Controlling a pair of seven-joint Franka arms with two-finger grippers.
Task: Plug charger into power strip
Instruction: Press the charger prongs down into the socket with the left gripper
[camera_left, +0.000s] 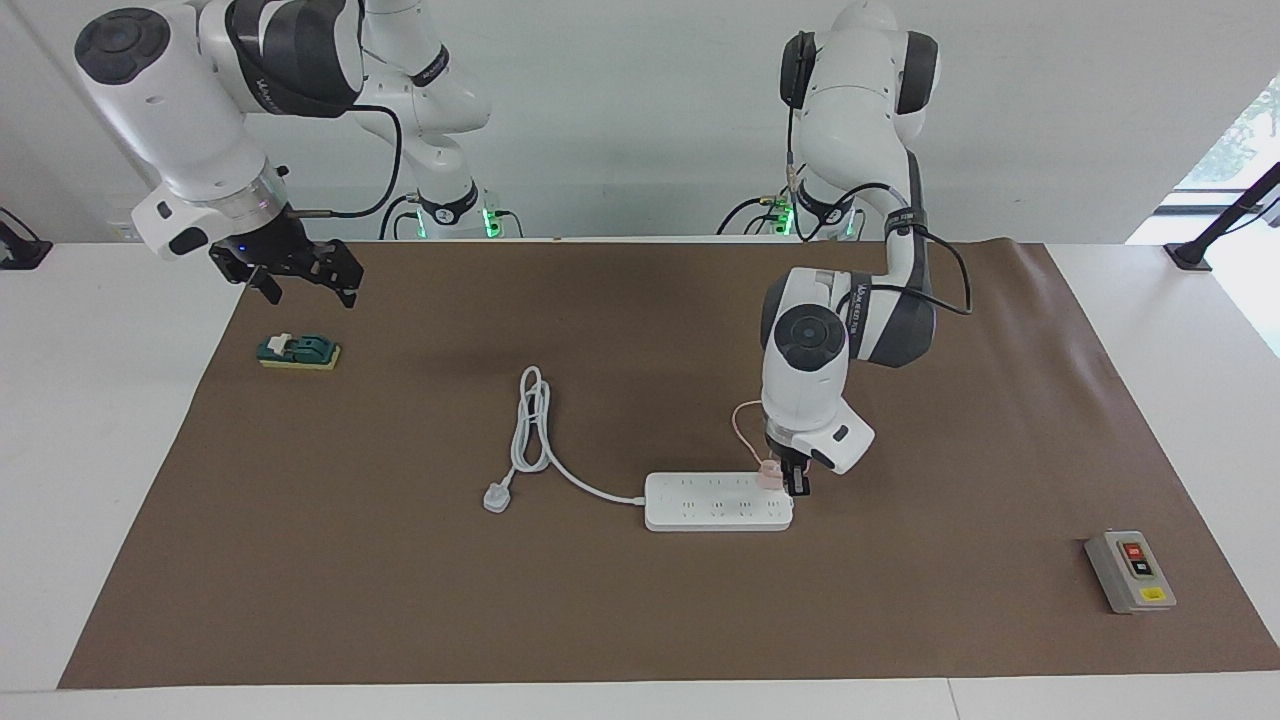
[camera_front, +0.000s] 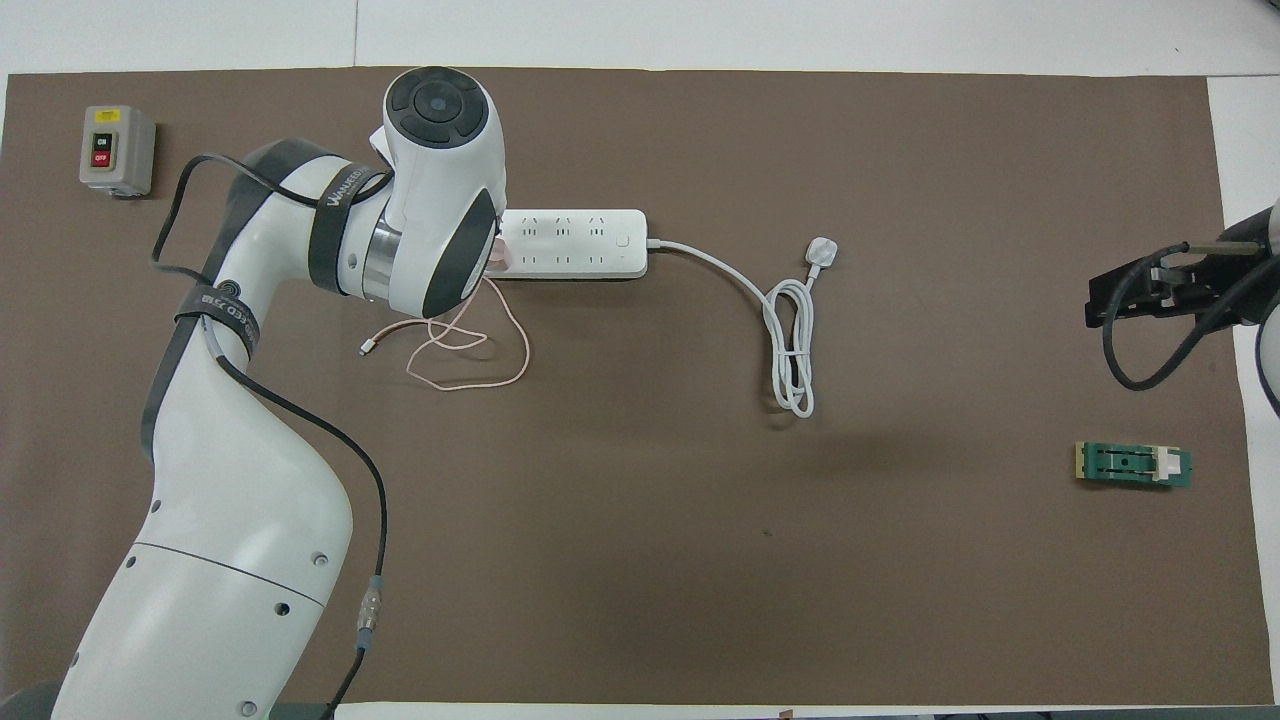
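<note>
- both arms are glossy white shells with dark grey bands at the joints, pretty chunky and rounded
- left arm (camera_front: 240, 500) has a round dark grey cap with concentric rings on its wrist housing, plus small screws dotted over the lower shell
- white lettering runs along its dark wrist band, can't read it properly
- thin black cable loops along it, strapped on with a dark band, metal connector near the base
- right arm (camera_left: 190, 110) has the same round dark cap, a silver ring at the wrist and a black cable
- its black two-finger gripper (camera_left: 300, 275) shows a tiny blue light above it
- green lights glow at both bases
</note>
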